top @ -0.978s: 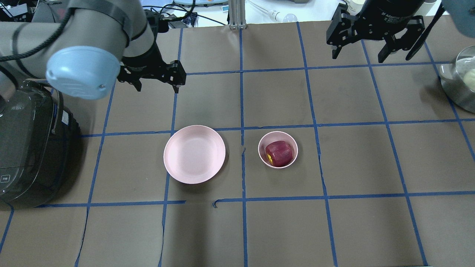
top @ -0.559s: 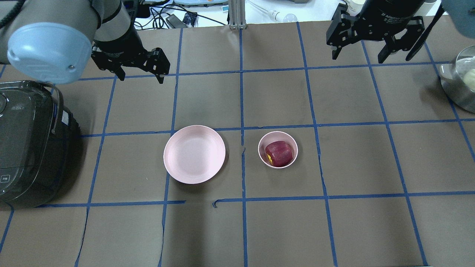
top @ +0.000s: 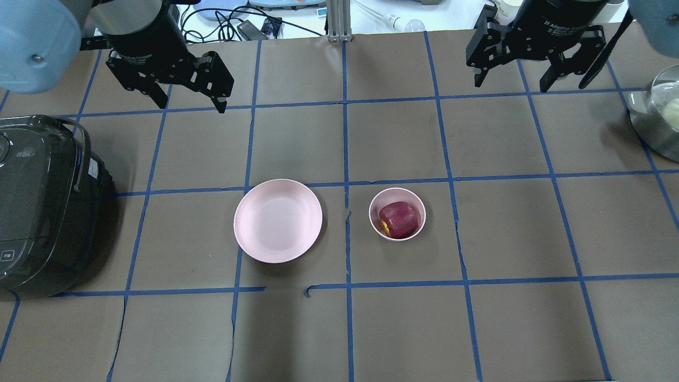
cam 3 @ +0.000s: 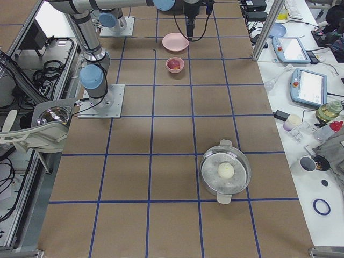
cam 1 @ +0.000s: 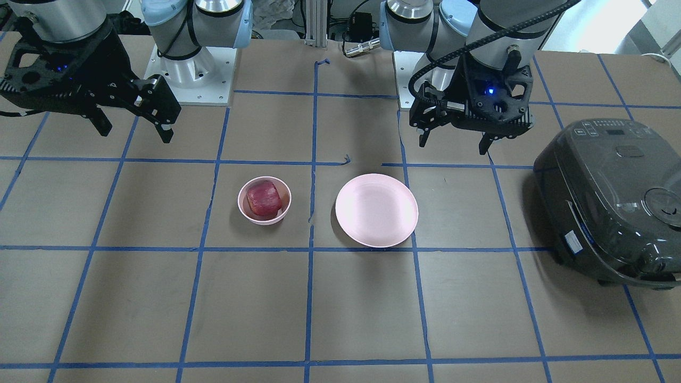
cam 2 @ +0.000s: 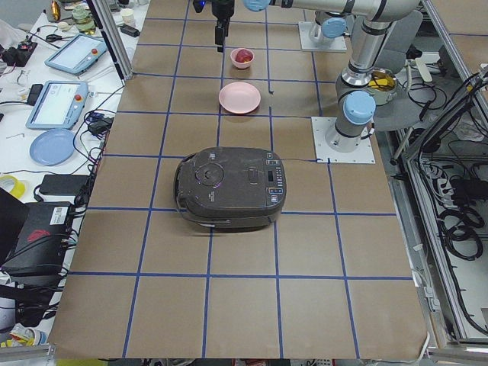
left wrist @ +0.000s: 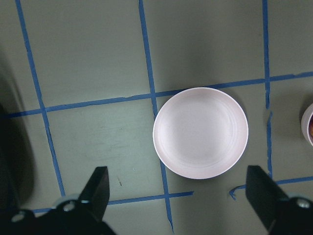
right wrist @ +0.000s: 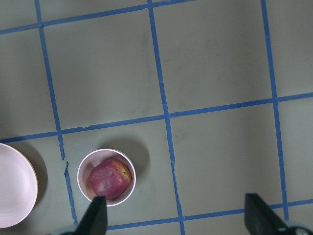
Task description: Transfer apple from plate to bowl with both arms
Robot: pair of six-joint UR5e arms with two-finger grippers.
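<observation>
Dark red against pale pink, the apple (top: 399, 219) sits inside the bowl (top: 373, 203) and fills most of it. The bowl stands on the brown paper worktop (top: 530, 228), which is marked off by blue tape lines. Beside the bowl, on the robot's left and not touching it, we see the plate (top: 278, 220) lying flat and bare.

We find the left hand (top: 190, 105) raised above the worktop and well apart from the plate, its 2 fingers released and spread wide, grasping nothing. Its wrist camera looks straight down on the plate, which shows between the 2 fingertips. The right hand (top: 512, 85) hangs at a similar height, well apart from the bowl, also released and spread, with nothing in it. Its wrist camera shows the bowl and apple low in the view, near 1 fingertip.

At the robot's left end of the worktop stands a dark rice cooker (top: 42, 207). At the right end is a steel pot (top: 655, 127).
</observation>
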